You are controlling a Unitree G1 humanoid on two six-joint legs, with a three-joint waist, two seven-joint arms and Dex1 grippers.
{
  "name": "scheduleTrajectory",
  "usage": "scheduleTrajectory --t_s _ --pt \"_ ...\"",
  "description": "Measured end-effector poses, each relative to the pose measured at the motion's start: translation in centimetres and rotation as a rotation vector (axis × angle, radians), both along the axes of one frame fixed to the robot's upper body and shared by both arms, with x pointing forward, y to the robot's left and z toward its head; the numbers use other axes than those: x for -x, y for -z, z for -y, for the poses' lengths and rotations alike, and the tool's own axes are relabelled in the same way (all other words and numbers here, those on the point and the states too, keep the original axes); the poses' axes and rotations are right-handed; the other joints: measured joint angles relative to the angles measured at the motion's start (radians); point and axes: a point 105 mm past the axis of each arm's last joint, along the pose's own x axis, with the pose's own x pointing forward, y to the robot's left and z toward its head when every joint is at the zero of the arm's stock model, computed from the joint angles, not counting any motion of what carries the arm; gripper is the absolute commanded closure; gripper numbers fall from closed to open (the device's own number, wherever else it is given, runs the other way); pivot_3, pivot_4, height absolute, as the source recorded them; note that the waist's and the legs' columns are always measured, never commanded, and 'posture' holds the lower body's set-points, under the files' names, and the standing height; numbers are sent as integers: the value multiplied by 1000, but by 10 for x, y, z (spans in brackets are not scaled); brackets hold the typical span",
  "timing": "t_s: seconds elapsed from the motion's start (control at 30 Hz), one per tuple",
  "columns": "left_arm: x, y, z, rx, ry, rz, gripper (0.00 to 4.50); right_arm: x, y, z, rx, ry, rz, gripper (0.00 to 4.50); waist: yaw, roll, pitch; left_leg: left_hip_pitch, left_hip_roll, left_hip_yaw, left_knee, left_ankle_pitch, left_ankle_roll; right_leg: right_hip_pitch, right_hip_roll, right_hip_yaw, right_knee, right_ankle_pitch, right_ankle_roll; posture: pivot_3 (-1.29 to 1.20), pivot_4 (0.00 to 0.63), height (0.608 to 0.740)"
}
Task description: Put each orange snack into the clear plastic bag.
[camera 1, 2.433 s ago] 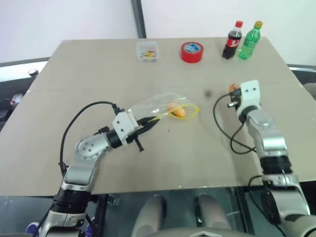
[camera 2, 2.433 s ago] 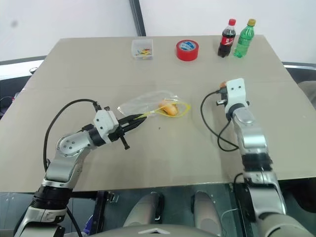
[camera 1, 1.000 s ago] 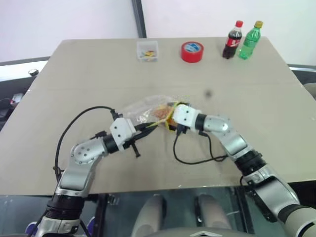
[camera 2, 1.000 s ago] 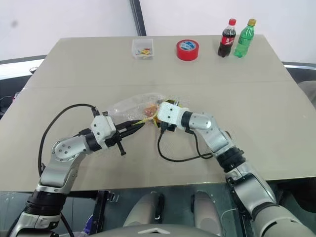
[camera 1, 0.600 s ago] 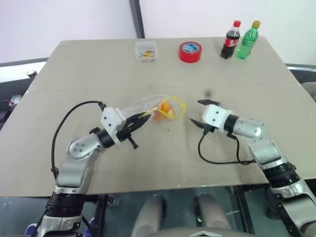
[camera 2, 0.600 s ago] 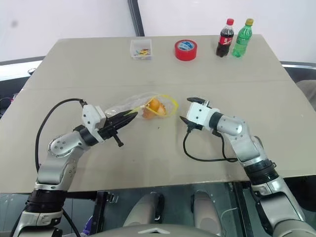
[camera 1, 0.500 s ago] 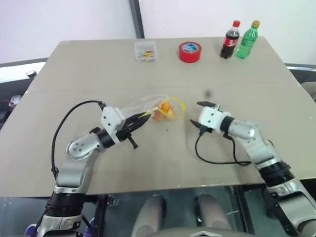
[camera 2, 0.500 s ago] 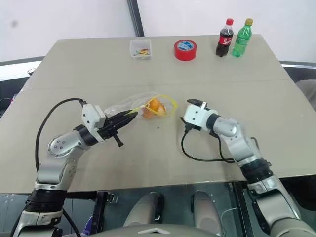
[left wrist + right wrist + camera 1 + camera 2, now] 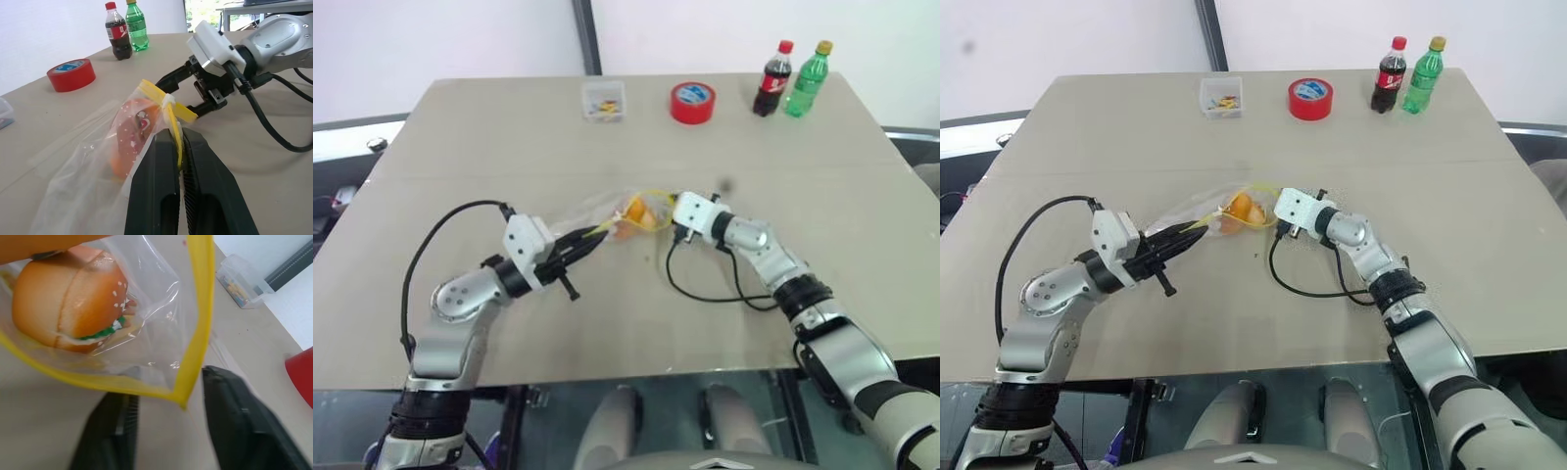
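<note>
Tan table (image 9: 509, 147), white wall behind

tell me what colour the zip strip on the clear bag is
Yellow; the zip strip shows best in the right wrist view.

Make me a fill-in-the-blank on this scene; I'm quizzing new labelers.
1. The left hand is shut on the clear plastic bag's ____ zip strip.
2. The orange snacks lie inside the ____.
3. The tape roll is ____.

Missing: yellow; bag; red
</note>
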Motion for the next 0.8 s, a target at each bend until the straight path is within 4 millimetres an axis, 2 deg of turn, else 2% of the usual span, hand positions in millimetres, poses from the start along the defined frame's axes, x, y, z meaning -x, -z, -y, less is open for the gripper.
scheduleTrajectory --t_s 0.03,0.07,0.33,0.4,0.5,0.57,0.67,0.7,0.73,0.8 --pt "1 0 0 0 -1 2 4500 1 -1 0 -10 -9 -2 4365 -1 0 0 0 0 0 0 0 0 0 0 0 0 0 0 0 150 740" --pt "2 0 0 -1 -1 2 4500 1 -3 1 -20 -12 -2 4444 0 0 0 0 0 0 0 0 0 0 0 0 0 0 0 0 150 740" --pt "0 -4 3 18 -1 14 4500 -3 -15 28 -40 36 46 4444 2 1 0 0 0 0 0 0 0 0 0 0 0 0 0 0 150 740" --pt "-8 -14 7 43 -4 44 4500 -6 -30 40 -47 72 91 4444 6 1 1 -1 -1 -1 1 0 0 0 0 -1 0 0 0 0 150 740" --pt "-31 -31 13 73 -19 86 4500 -10 -71 61 -80 148 206 4444 6 1 1 -1 -2 -1 2 0 0 0 0 -2 1 0 0 0 150 740" --pt "-46 -38 22 66 -17 112 4500 -11 -90 75 -73 198 265 4444 7 1 1 -1 -2 -1 2 0 0 0 0 -2 0 0 0 0 150 740" --pt "-65 -52 32 70 -12 156 4500 -10 -104 91 -61 255 309 4444 8 1 1 -3 -3 -2 2 0 0 -1 0 -3 0 0 0 0 150 740" --pt "-73 -67 39 70 -1 213 4500 -6 -117 101 -48 285 354 4444 7 1 1 -3 -3 -1 2 0 -1 -1 -1 -2 -1 0 0 0 150 740" --pt "-73 -68 39 70 -1 214 4500 -6 -118 101 -48 285 355 4444 5 1 1 -3 -3 -1 2 0 -1 -1 0 -2 -1 0 0 0 150 740" --pt "-73 -74 46 27 29 286 4500 3 -130 111 -38 318 415 4444 -1 1 1 -3 -2 1 0 0 -1 -2 0 0 -2 0 0 0 150 740"
